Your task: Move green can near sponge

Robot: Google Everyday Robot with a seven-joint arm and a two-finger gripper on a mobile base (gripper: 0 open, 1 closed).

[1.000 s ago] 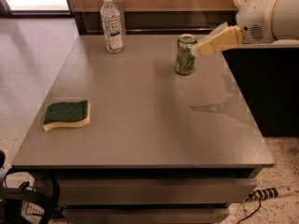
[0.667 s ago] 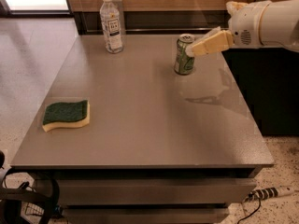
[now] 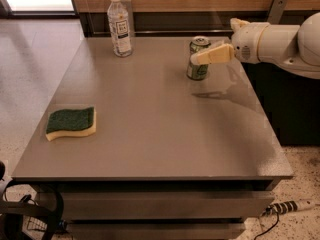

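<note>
Upright green can w/ gripper alongside

My gripper sits at the green can, far right on the table. Bare tabletop runs from there to the sponge at near left. The bottle at the far edge seems clear of that line.

Over the last 1 second the gripper has slid left toward the green can. At first its pale tip sat just right of the can. By 0.7 seconds ago it overlapped the can's right side. Now it lies across the can's front, just below the rim. More of the white arm has come in from the right.
</note>
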